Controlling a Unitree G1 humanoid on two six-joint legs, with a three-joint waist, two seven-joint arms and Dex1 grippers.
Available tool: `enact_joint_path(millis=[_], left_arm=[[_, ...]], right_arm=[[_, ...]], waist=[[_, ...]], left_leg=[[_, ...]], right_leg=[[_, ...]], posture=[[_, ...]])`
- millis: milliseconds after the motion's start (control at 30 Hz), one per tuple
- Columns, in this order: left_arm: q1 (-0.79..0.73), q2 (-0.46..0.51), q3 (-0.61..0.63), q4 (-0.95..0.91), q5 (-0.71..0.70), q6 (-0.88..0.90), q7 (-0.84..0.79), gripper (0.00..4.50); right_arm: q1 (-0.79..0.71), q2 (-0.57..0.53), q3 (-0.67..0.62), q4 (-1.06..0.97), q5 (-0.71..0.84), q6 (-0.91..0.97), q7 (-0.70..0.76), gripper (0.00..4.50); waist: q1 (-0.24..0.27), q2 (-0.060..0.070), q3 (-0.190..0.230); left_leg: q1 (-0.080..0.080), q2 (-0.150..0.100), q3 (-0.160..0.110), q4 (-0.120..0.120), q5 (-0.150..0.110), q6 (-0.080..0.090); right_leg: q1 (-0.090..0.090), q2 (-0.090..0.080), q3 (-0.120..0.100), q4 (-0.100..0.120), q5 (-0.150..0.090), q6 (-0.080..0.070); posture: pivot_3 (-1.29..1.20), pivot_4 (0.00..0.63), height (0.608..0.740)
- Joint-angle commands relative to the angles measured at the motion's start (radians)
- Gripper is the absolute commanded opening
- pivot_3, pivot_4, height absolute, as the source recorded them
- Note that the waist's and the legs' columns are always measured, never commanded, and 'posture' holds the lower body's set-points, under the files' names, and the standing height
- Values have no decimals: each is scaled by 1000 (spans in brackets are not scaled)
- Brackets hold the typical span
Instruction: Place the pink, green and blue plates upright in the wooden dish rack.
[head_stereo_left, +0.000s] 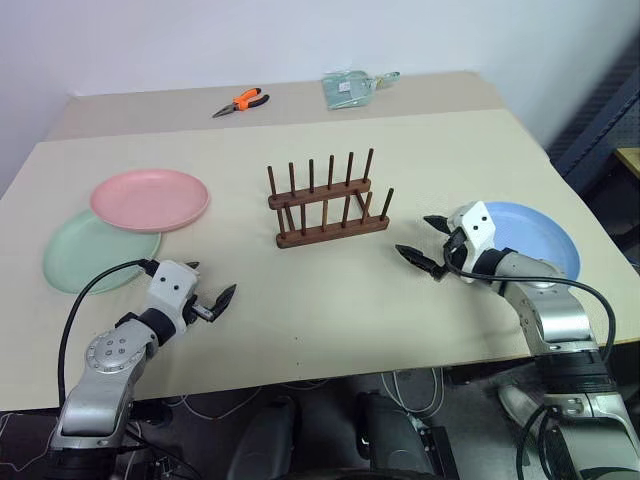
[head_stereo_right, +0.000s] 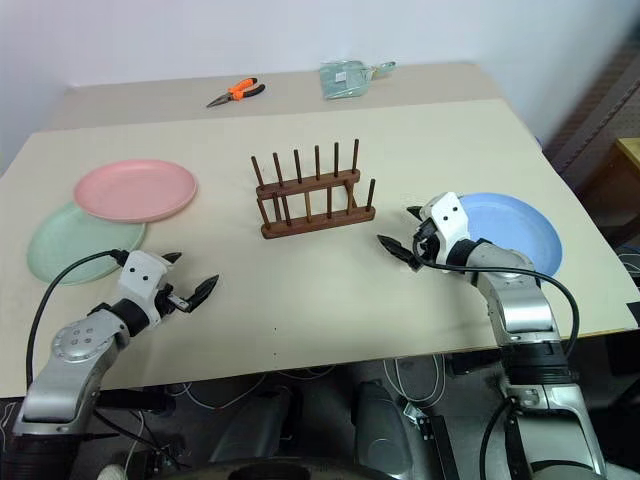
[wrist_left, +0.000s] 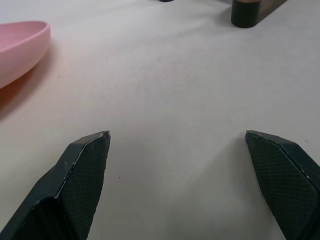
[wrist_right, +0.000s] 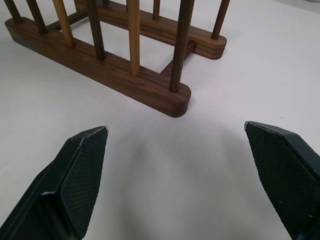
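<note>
Silver-grey arms, white wrist housings, black cables, black textured fingers.

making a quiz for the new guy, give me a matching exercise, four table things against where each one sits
Things:
1. pink plate
2. green plate
3. blue plate
4. orange pliers

Places:
A. flat, beside the right gripper
B. far side of the table, beyond the wooden dish rack
C. resting partly on another plate
D. lowest in the overlap, near the left table edge

Pairs: 1-C, 2-D, 3-A, 4-B
</note>
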Motion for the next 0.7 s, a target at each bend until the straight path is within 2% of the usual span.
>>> enact_joint_path(millis=[33,367,500,700], left_arm=[[-3,5,4,-32,-3,19,4,4438],[-66,9,-29,-16,-42,55,-49,4438],[-199,15,-115,116,-17,29,-127,4438],[-440,-19,-234,429,31,-70,-239,4438]], right_arm=[[-27,8,-1,-16,-6,-24,-11,4500],[-21,22,16,-17,-8,-6,3,4500],[-5,43,21,-61,-20,5,-44,4500],[53,65,33,-155,-40,19,-113,4500]], waist=[[0,0,0],[0,0,0],[2,0,0],[12,0,0]], left_leg=[[0,0,0,0,0,0],[0,0,0,0,0,0],[0,0,0,0,0,0],[0,-1,0,1,0,0]], right_leg=[[0,0,0,0,0,0],[0,1,0,0,0,0],[0,2,0,0,1,2],[0,2,-1,0,2,3]], posture=[[0,150,739],[0,150,739],[0,150,739],[0,150,739]])
